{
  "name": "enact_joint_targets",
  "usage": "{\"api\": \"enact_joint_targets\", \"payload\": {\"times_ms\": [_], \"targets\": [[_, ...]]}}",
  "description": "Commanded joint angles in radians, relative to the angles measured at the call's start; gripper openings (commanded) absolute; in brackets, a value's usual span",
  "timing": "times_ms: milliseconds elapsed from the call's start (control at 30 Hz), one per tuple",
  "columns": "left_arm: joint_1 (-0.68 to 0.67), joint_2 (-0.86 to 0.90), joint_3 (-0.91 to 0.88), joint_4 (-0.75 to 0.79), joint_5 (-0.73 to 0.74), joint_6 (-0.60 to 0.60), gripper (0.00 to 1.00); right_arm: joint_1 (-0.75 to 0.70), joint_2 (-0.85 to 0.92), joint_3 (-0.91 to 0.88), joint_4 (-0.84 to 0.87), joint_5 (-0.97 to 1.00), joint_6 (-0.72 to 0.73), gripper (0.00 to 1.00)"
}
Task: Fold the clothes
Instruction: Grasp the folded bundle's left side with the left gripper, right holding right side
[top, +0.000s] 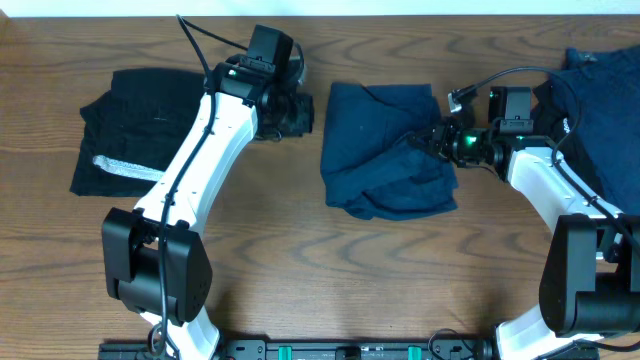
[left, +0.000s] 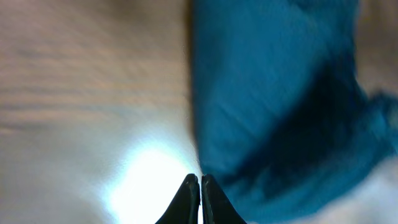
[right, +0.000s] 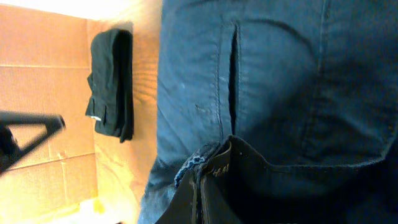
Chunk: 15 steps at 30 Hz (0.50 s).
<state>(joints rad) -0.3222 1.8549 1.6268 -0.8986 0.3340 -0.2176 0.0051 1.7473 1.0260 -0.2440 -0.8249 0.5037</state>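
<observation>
Navy garment (top: 385, 150) crumpled in the middle of the table (top: 300, 270), one pocket slit plain in the right wrist view. Right gripper (top: 432, 136) at its right edge, fingers (right: 183, 208) pressed together and pinching a stitched hem, tips mostly buried under that cloth. Left gripper (top: 300, 112) just beside the garment's left edge, fingers (left: 188, 200) pressed together on nothing, over bare wood; view blurred, glare washing out the grain. Black garment (top: 125, 130) flat at far left, pale band near its lower edge, right part hidden under the left arm. Second navy garment (top: 600, 100) cut off by the right frame edge.
</observation>
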Motion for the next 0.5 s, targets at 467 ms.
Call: {"api": "enact_joint_targets", "payload": {"times_ms": [467], "targets": [[-0.106,-0.002,-0.262,-0.113,0.505,0.152,0.06,0.015,-0.003,0.016,0.045,0.058,0.051,0.01]]}}
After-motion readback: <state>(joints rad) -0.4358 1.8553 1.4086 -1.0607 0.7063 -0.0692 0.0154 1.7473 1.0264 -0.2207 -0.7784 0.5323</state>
